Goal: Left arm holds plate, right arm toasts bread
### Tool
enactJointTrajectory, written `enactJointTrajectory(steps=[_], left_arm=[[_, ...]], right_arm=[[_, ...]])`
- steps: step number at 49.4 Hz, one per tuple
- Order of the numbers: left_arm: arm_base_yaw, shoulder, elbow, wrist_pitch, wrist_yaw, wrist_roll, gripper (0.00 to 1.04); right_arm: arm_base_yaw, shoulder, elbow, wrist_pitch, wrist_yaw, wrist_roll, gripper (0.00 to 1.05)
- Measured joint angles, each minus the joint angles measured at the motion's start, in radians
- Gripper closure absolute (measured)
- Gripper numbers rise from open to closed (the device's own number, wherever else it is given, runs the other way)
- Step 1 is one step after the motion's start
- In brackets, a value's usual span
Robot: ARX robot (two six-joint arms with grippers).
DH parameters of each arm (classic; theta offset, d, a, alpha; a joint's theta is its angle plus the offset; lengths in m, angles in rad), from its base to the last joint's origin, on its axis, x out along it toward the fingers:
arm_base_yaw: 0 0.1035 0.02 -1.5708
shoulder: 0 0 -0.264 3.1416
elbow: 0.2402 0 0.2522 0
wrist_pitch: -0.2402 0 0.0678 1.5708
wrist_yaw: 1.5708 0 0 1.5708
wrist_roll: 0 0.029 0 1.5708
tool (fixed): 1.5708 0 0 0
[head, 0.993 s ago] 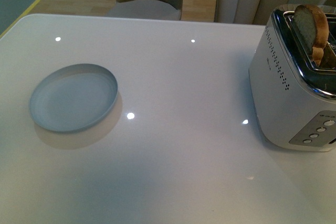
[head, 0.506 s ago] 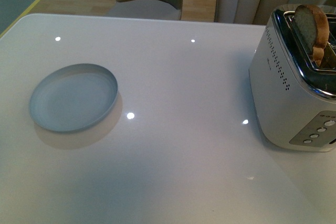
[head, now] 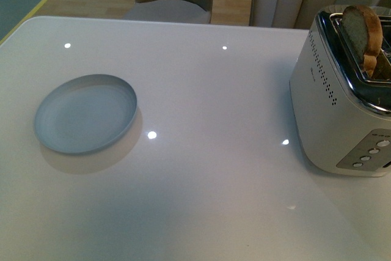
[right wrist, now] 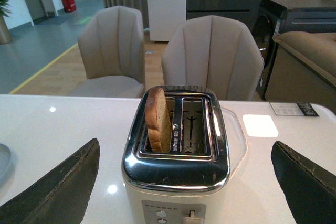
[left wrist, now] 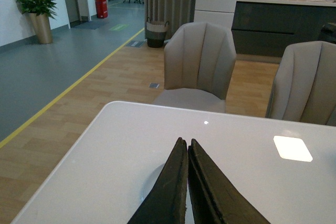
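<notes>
On the tabletop (head: pixel 220 169), near its left edge, the plate (head: pixel 85 113) lies flat and empty, w/ nothing holding it. At the right edge stands a silver two-slot toaster (head: pixel 333 114), and the bread (head: pixel 360 32) stands upright in one slot, sticking well out.

Left gripper (left wrist: pixel 187 148): fingers pressed together, nothing between them, aimed out over the tabletop. Right gripper (right wrist: pixel 184 182): fingers spread wide, one on either side of the toaster, clear of it, gripping nothing.

Risks, as I judge them:
- Plate is shallow w/ a low rim on a glossy top; a shut left gripper coming in would prob. just push it along, maybe off the left edge. It needs to open first.
- Bread is thin and soft; a hard or off-centre pinch could crush it, tear the crust or jam it vs the slot wall.
- Right fingers could knock the toaster.

Count: 1 plate, 1 bread slice, 1 toaster w/ 2 slots, 2 grippers, 2 chairs (right wrist: pixel 212 56) behind the far edge.
</notes>
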Motion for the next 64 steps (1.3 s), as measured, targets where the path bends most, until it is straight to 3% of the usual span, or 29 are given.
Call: enactJointTrajectory(steps=[21, 26, 43, 50, 64], left_arm=[[0.000, -0.111, 0.000, -0.112, 0.000, 0.000, 1.02], [0.000, -0.255, 0.000, -0.279, 0.000, 0.000, 1.02], [0.000, -0.284, 0.000, -0.290, 0.000, 0.000, 1.02], [0.000, -0.284, 0.000, -0.290, 0.000, 0.000, 0.79], [0.000, -0.284, 0.000, -0.290, 0.000, 0.000, 0.14]], right_arm=[[0.000, 0.000, 0.000, 0.000, 0.000, 0.000, 0.09], [0.000, 0.000, 0.000, 0.000, 0.000, 0.000, 0.09], [0.000, 0.000, 0.000, 0.000, 0.000, 0.000, 0.09], [0.000, 0.000, 0.000, 0.000, 0.000, 0.000, 0.09], [0.000, 0.000, 0.000, 0.000, 0.000, 0.000, 0.09]])
